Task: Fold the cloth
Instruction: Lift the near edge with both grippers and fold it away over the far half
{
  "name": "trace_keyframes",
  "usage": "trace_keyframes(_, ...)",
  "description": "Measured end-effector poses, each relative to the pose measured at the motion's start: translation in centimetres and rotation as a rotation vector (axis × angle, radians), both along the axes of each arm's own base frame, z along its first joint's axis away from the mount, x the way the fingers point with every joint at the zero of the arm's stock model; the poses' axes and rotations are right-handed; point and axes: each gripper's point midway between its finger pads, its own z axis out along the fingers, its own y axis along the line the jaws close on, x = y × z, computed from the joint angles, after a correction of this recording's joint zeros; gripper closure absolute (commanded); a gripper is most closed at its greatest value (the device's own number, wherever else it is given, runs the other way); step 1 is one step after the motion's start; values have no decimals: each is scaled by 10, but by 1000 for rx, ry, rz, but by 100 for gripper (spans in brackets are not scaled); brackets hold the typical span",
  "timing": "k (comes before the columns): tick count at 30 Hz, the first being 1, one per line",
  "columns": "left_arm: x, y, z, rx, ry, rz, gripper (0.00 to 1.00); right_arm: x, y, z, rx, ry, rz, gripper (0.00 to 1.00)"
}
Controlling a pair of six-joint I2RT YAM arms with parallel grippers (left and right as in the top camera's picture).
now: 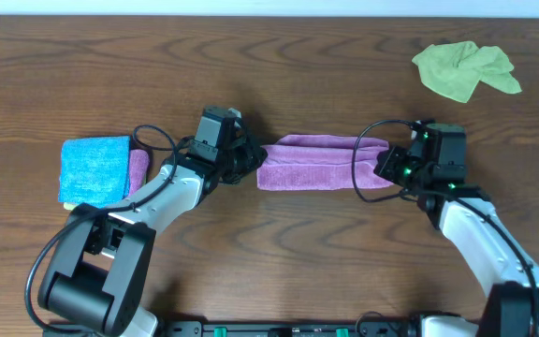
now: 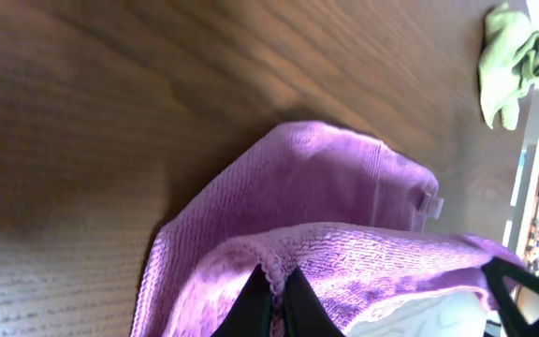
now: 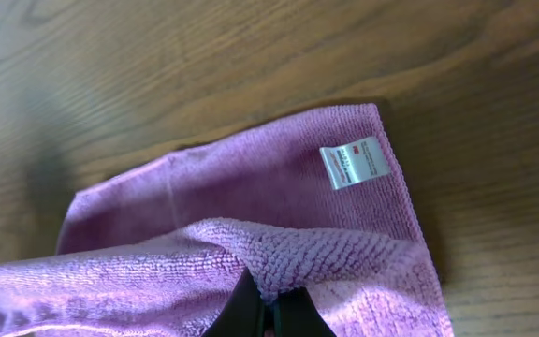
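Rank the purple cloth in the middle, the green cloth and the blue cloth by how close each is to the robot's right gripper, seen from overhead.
1. Purple cloth: the right gripper is pinching its right end.
2. Green cloth: crumpled, farther back and to the right.
3. Blue cloth: folded, far over on the left side.
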Motion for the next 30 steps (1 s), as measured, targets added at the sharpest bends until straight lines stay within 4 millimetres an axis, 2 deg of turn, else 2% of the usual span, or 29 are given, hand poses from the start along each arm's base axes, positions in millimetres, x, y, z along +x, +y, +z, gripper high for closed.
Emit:
trace_keyframes(6,12,0,5,2,-57,19,94,5,0,-10,-3,8,0,99)
trace_keyframes(14,19,-2,-20,25,-17,23,94,24,-2,-8,-16,-26,-9,99)
trace_keyframes(20,38,-8,-19,23,-34,27,94,38,-6,-18,-37,-13,-20,99)
trace_keyframes(23,40,-8,-18,23,-37,27,95,47,-7,-25,-43,-15,-22,99)
trace_keyframes(27,38,-8,-19,27,-33,24,94,45,-7,-39,-45,19,-22,99)
trace_keyframes(30,37,-8,-20,35,-31,16,94,44,-8,-43,-48,27,-24,99)
